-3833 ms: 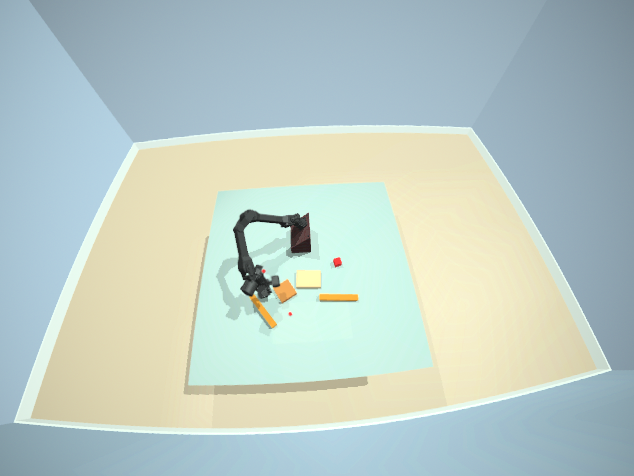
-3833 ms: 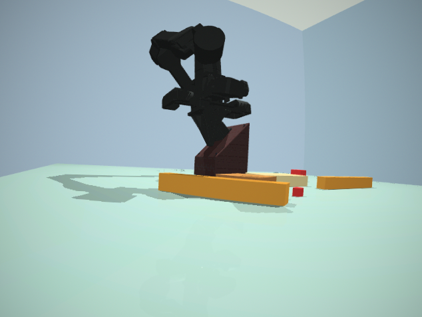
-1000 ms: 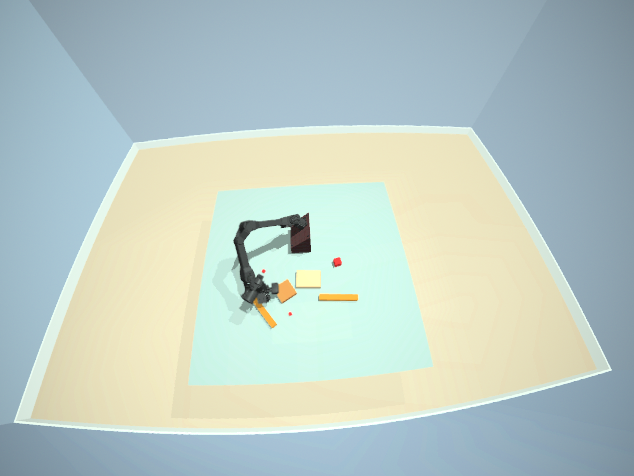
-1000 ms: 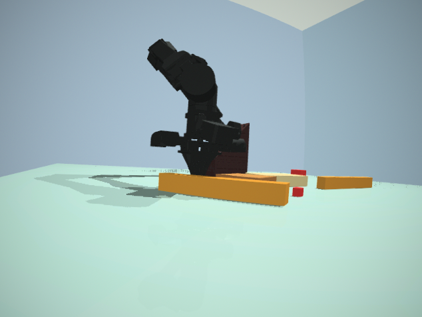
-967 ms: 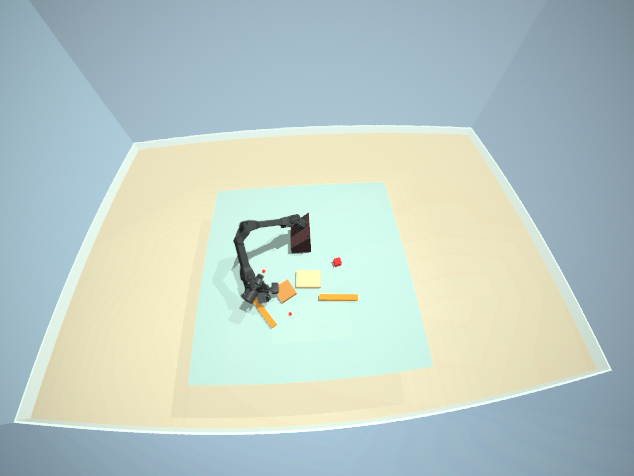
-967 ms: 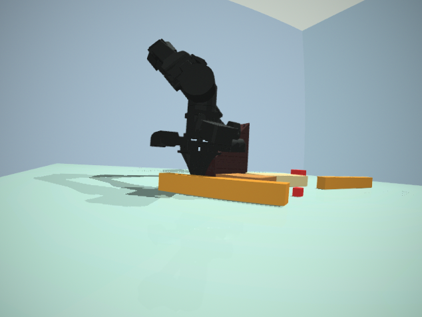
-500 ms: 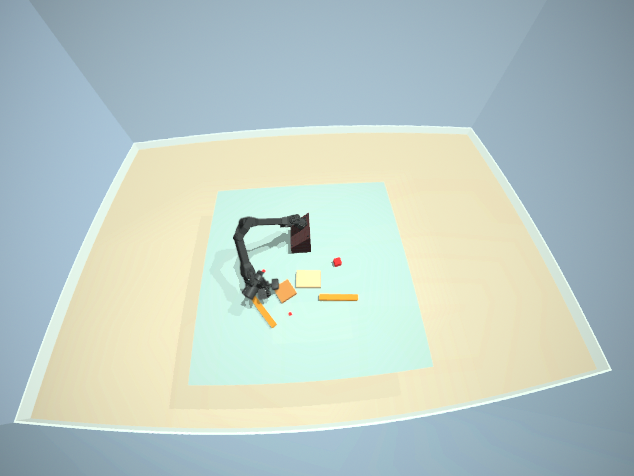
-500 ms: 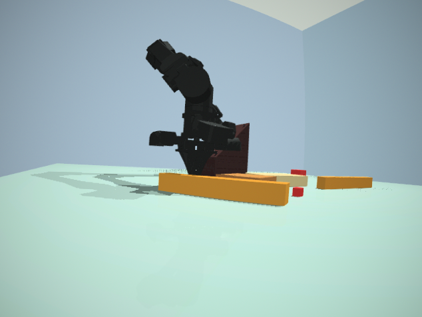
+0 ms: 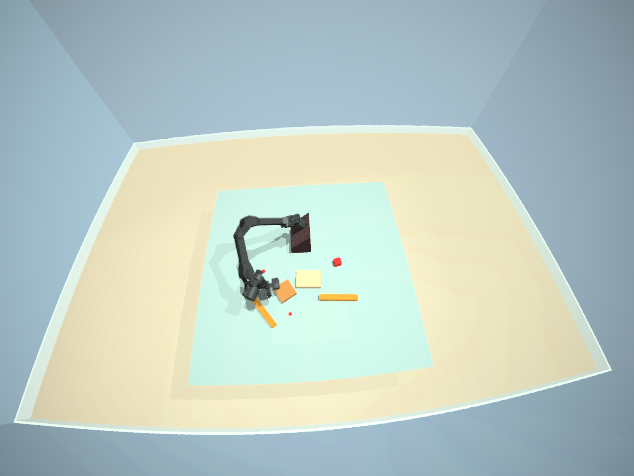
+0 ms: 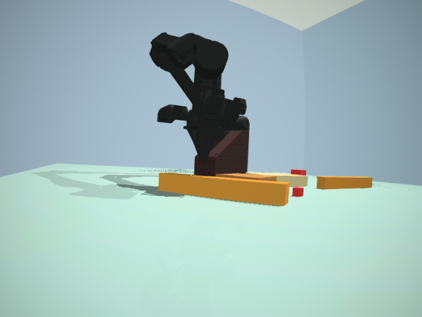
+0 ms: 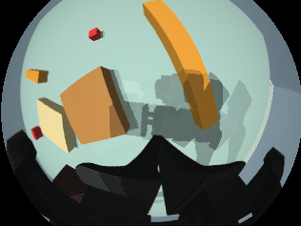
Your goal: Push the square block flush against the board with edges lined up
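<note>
The square block [image 9: 285, 291] [image 10: 260, 176] [image 11: 90, 109] is orange-brown and lies flat, turned at an angle to the board. The pale yellow board [image 9: 308, 279] [image 10: 293, 179] [image 11: 52, 120] lies flat just beside it, to its right in the top view. Their nearest parts are close, but no whole sides meet; I cannot tell whether a corner touches. My gripper [image 10: 203, 160] [image 11: 157, 138] is shut and empty, raised above the table on the block's side away from the board. In the wrist view a gap shows between its tips and the block. In the top view the hand hides its fingertips.
A long orange bar [image 9: 265, 313] [image 10: 221, 189] [image 11: 188, 61] lies near the hand. Another orange bar [image 9: 338, 297] [image 10: 344, 182] lies beyond the board. A red cube [image 9: 336, 261] and two smaller red pieces lie around. A dark wedge [image 9: 300, 240] [image 10: 235, 153] stands behind.
</note>
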`<state>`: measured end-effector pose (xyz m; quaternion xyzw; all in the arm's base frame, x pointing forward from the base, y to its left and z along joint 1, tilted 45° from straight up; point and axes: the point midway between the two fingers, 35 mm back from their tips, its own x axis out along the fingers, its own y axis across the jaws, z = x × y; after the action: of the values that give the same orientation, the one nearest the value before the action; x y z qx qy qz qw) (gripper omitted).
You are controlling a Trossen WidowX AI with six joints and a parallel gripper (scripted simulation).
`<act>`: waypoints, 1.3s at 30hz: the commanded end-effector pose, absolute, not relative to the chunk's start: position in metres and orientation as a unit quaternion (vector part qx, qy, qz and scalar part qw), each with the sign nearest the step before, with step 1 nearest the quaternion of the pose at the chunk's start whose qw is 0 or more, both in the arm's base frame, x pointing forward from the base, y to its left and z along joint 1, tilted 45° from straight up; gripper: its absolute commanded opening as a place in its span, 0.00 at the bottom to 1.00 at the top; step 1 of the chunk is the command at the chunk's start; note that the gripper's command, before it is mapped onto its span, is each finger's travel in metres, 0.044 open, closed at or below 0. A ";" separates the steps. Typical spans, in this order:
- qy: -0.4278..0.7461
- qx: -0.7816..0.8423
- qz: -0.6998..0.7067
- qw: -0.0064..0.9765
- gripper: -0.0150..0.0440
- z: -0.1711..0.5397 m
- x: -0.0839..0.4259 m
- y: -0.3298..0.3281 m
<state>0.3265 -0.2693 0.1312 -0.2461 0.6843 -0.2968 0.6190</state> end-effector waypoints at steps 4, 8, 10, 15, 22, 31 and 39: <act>0.711 -0.316 -0.213 0.591 0.25 0.093 0.387 -0.234; 0.724 -0.357 -0.165 0.567 0.25 0.066 0.417 -0.209; 0.727 -0.371 -0.150 0.558 0.25 0.056 0.426 -0.199; 0.727 -0.372 -0.148 0.557 0.25 0.055 0.427 -0.198; 0.727 -0.373 -0.149 0.557 0.25 0.018 0.422 -0.238; 0.727 -0.373 -0.149 0.557 0.25 0.020 0.418 -0.239; 0.727 -0.373 -0.148 0.556 0.25 0.025 0.407 -0.243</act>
<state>0.4120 -0.2425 0.0220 -0.3717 0.7277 -0.1509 0.5563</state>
